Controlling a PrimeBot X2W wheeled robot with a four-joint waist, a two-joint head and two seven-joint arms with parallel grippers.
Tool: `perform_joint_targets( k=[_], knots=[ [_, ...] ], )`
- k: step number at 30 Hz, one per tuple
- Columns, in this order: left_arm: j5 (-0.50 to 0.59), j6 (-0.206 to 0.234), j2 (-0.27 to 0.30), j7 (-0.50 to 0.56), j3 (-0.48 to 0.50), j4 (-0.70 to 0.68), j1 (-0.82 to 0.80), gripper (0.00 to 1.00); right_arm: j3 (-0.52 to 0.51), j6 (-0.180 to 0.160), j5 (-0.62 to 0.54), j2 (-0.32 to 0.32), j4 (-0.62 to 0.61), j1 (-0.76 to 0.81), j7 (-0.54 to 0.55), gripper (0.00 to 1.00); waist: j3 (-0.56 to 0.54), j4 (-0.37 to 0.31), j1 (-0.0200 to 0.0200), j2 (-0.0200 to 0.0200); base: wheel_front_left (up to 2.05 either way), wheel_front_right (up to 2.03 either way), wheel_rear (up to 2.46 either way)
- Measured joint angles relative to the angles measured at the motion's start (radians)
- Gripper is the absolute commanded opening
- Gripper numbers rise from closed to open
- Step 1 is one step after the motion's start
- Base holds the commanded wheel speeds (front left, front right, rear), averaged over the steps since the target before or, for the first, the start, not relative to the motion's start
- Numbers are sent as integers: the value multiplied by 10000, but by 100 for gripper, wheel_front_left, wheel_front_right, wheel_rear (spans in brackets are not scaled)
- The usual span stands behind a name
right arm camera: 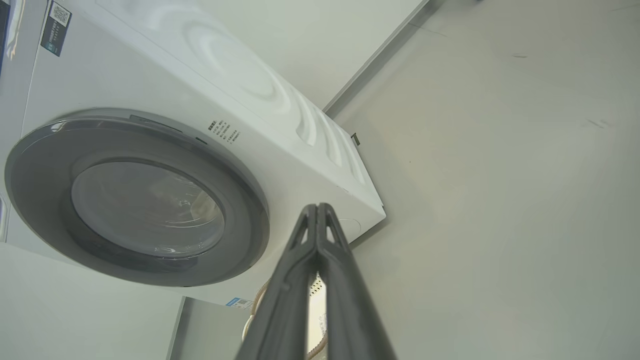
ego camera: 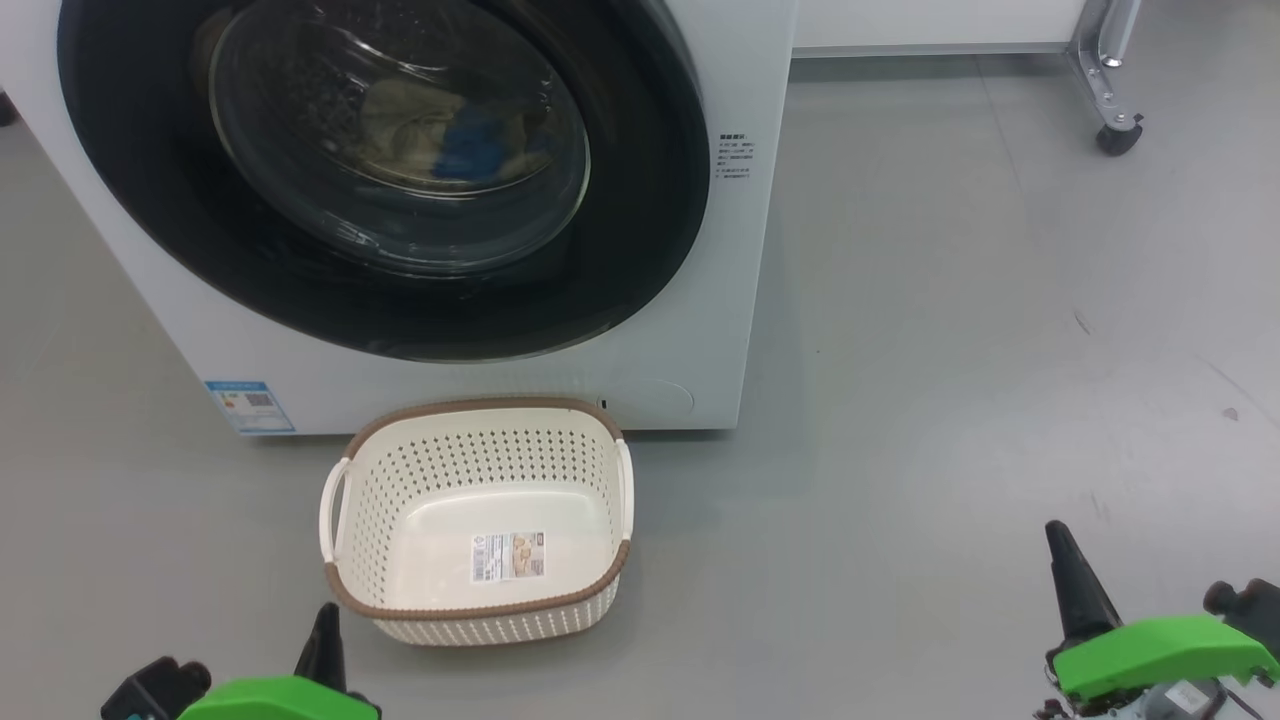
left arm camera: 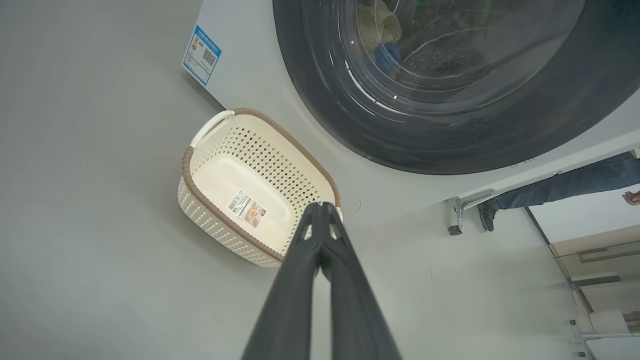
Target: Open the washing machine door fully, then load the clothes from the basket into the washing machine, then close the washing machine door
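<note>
While the left gripper [ego camera: 326, 615] and the right gripper [ego camera: 1058, 535] hang low, fingers pressed together on nothing, the washing machine door [ego camera: 385, 170] sits shut over the clothes [ego camera: 440, 125] behind its glass and looks stiff and slippery, likely best hooked at its rim's edge.

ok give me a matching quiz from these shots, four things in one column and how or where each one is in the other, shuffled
Column one
1. the washing machine door
2. the basket
3. the clothes
4. the left claw

Column two
a. fingers pressed together, holding nothing
b. inside the washing machine, seen through the glass
c. empty, standing on the floor
d. closed flat against the white front

Pairs: 1-d, 2-c, 3-b, 4-a
</note>
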Motion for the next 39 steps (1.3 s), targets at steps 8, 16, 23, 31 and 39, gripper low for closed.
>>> perform_joint_targets(
  k=[8,16,23,31,39],
  knots=[
    [-825,-96,-38,178,261,-10,-88,0,-54,-2,903,-19,82,-183,176,0,4,24,0,0,0,0,0],
    [-1657,-176,-88,416,516,-17,-110,0,-130,-4,1835,-27,203,-303,341,0,9,48,0,0,0,0,0],
    [-2385,-267,-128,604,708,-27,-174,0,-198,-4,2623,-56,274,-449,483,0,12,69,0,0,0,0,0],
    [-3225,-353,-174,811,957,-29,-211,0,-263,-6,3536,-73,372,-600,604,0,16,94,0,0,0,0,0],
    [-4057,-499,-228,1041,1218,-40,-308,0,-343,-6,4433,-88,449,-821,784,0,21,118,0,0,0,0,0]
  ],
)
